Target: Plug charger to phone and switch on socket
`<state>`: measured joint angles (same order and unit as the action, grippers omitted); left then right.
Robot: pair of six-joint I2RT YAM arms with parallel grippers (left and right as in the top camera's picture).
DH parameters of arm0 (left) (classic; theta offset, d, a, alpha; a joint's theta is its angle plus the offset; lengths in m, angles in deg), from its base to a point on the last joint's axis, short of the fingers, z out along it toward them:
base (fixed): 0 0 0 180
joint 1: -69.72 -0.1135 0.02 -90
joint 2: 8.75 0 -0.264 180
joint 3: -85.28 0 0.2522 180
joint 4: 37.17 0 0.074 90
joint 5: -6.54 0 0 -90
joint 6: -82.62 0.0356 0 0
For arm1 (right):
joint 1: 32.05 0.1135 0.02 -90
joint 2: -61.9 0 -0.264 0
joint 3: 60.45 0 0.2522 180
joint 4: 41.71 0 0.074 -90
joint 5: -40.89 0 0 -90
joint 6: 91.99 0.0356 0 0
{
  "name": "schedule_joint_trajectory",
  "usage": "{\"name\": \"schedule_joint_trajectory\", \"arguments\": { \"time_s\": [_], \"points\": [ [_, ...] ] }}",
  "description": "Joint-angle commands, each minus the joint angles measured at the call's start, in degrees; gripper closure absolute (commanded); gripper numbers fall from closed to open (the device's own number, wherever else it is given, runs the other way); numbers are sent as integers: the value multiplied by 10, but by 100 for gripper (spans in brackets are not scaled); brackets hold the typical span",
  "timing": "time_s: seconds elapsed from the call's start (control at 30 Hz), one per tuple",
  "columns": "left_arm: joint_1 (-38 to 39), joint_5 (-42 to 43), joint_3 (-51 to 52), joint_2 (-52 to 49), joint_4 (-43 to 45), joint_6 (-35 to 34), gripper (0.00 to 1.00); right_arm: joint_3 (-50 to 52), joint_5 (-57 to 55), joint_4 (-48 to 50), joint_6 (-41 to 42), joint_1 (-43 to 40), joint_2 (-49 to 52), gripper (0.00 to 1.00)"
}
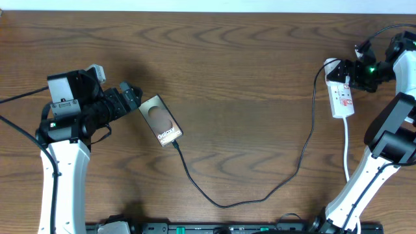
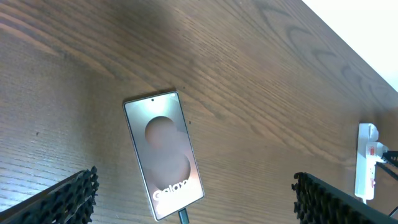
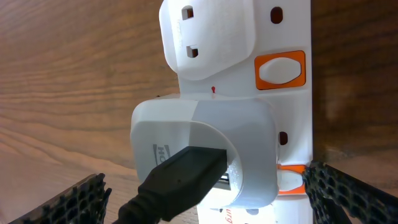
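Observation:
The grey-brown phone (image 1: 161,121) lies flat on the table, with its "Galaxy" lettering showing in the left wrist view (image 2: 165,152). The black charger cable (image 1: 224,204) is plugged into the phone's bottom end (image 2: 183,216). It loops across the table to a white adapter (image 3: 205,146) in the white socket strip (image 1: 342,96). My left gripper (image 1: 133,97) is open and empty just left of the phone (image 2: 196,190). My right gripper (image 1: 352,73) is open over the strip (image 3: 205,180). Its right finger is beside the lower orange switch (image 3: 289,180).
A second orange switch (image 3: 280,70) sits beside an empty outlet with a white cover (image 3: 208,37). The strip's white cord (image 1: 346,146) runs toward the front edge. The right arm's base (image 1: 364,188) stands at the front right. The socket strip also shows far right in the left wrist view (image 2: 367,158).

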<state>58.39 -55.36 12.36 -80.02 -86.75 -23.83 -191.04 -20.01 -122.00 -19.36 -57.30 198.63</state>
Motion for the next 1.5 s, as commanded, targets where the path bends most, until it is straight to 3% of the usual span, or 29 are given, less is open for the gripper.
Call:
{"name": "schedule_joint_trajectory", "arguments": {
  "time_s": [0.0, 0.6, 1.47],
  "points": [
    [1, -5, 0, -2, -1, 7, 1, -10, 8, -2, -2, 6, 3, 1],
    [1, -5, 0, -2, -11, 8, 1, -17, -50, -6, 32, 6, 2, 1],
    [1, -5, 0, -2, -10, 8, 2, -32, -30, -18, 37, 43, 2, 1]
  ]
}}
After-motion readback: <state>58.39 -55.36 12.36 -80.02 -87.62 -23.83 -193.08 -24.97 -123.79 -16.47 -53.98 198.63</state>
